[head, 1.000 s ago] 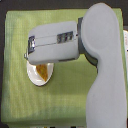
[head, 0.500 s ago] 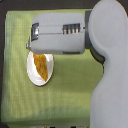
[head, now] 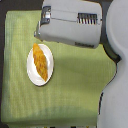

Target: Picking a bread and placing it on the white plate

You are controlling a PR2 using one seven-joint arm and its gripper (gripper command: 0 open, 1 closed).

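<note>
The bread [head: 40, 62], a golden-orange loaf, lies lengthwise on the white plate [head: 31, 70] at the exterior view's left. Nothing touches it. The plate rests on a green cloth. My gripper [head: 40, 31] is the left end of a big grey housing across the top of the view. It hangs above and just beyond the plate's far rim, apart from the bread. Its fingers are not distinguishable from the housing, so whether it is open or shut does not show.
The green cloth [head: 75, 85] covers most of the surface. My grey forearm [head: 116, 75] runs down the exterior view's right side and hides that edge. Dark floor shows along the left border [head: 2, 60].
The gripper has risen and drawn back from over the plate toward the top of the view. The bread, earlier half hidden under it, now lies fully exposed on the plate.
</note>
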